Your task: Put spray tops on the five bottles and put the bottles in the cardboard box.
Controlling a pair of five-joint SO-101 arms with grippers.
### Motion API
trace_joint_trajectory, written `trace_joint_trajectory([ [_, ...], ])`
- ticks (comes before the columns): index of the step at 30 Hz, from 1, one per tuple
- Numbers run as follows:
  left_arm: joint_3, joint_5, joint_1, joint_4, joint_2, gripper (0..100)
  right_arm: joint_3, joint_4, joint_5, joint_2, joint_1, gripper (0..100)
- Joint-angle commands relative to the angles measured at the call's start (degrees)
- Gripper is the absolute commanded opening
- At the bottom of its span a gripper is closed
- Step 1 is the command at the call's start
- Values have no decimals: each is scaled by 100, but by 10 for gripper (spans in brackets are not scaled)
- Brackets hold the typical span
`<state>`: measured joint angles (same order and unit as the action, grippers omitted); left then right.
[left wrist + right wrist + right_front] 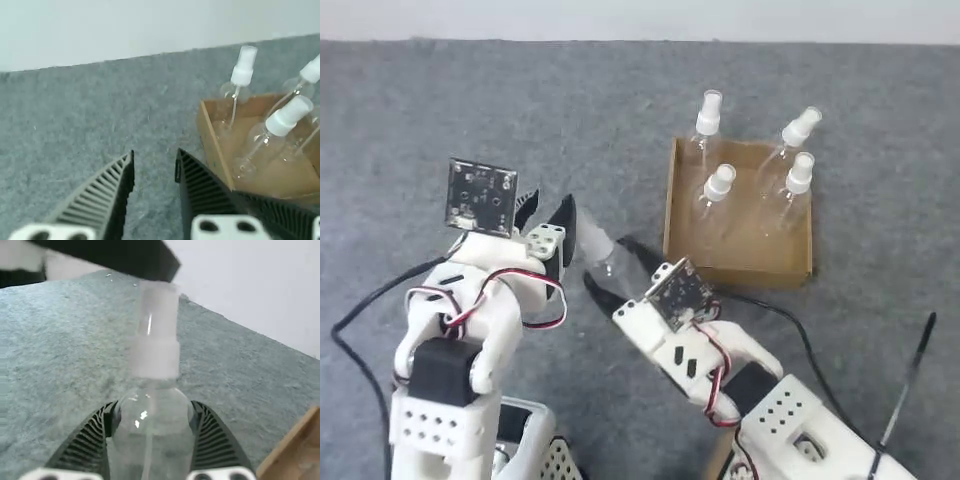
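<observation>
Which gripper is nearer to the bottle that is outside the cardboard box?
Right. The right gripper has its fingers shut around the body of the bottle. The left gripper is open, close beside the spray top.

- A grey, fuzzy felt-like mat (520,110) covers the whole tabletop under soft, even light.
- A plain white wall (620,18) runs along the mat's far edge.
</observation>
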<state>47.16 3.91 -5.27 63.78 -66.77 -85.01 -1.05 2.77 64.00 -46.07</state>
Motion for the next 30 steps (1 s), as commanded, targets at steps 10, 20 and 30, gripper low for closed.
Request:
trace_joint_trajectory([
  [10, -831, -53, 264, 88, -229, 147, 352, -40, -70, 145, 303, 6],
  [20, 1165, -554, 712, 53, -2312, 202, 1793, -989, -105, -444, 277, 6],
  [30, 2457, -668, 220, 79, -3437, 236, 4308, -1024, -97, -3116, 303, 6],
])
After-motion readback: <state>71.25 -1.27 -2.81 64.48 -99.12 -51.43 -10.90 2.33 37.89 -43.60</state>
